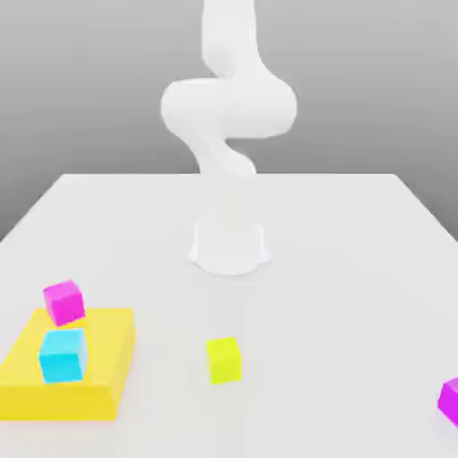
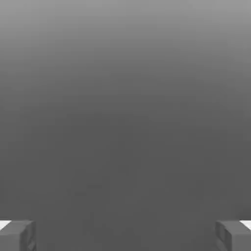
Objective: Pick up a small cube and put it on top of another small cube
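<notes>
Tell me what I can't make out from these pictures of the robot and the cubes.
- Purple cube: cut off by the exterior view's right edge, so its full shape is unclear.
- Robot arm: its upper part runs out past the exterior view's top edge.
- Yellow slab: in the exterior view, the cyan cube hides part of its top, and its corner is cut off by the left edge.

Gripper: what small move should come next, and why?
Probably move the gripper towards the lime cube, staying open: its jaws stand wide apart with nothing between them, and that cube sits on the table, apart from the yellow slab.
</notes>
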